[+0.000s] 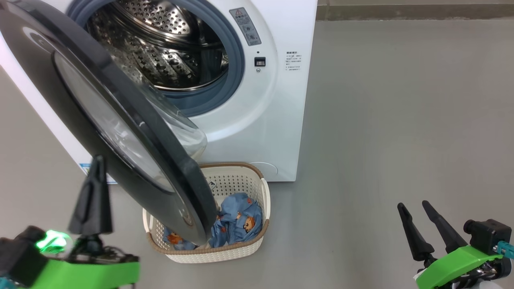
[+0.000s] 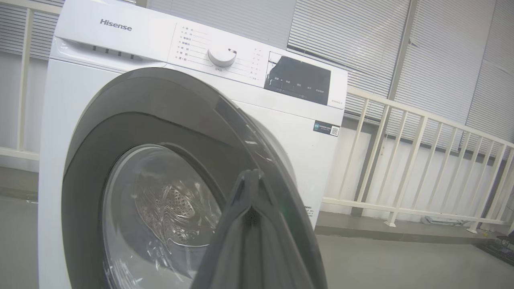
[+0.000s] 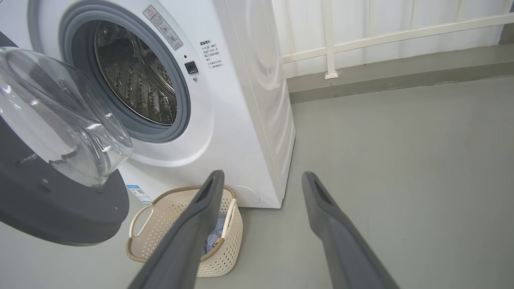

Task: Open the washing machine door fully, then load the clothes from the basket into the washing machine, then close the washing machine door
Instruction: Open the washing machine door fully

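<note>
Two tools: left tool point(image 1: 97, 160) has its fingers pressed together with nothing between them; right tool point(image 1: 413, 204) stands spread and empty, low at the right over bare floor point(image 1: 401, 120)
Door edge: washing machine door point(image 1: 112, 120) hangs partly open, swung out to the left; in the head view its lower rim covers the left part of the basket point(image 1: 245, 180)
Left tool and door: the closed tip lies against the door's outer face near its lower rim; whether it touches, I cannot tell
Open room: grey floor right of the washing machine point(image 1: 273, 100) is wide and level; the drum point(image 1: 160, 48) mouth is uncovered on its right side
Basket: on the floor, just in front of the machine's lower front
Clothes: blue printed clothes point(image 1: 237, 220) lie in the basket, partly hidden by the door
Room: white railing point(image 2: 421, 160) and pale slatted blinds point(image 2: 341, 40) behind the machine
Left wrist view: control panel point(image 2: 297, 80) and dial point(image 2: 221, 56) on the machine's top front
Right wrist view: glass bowl point(image 3: 60, 120) bulging from the door's inner side; a gap between the door's lower rim and the basket
</note>
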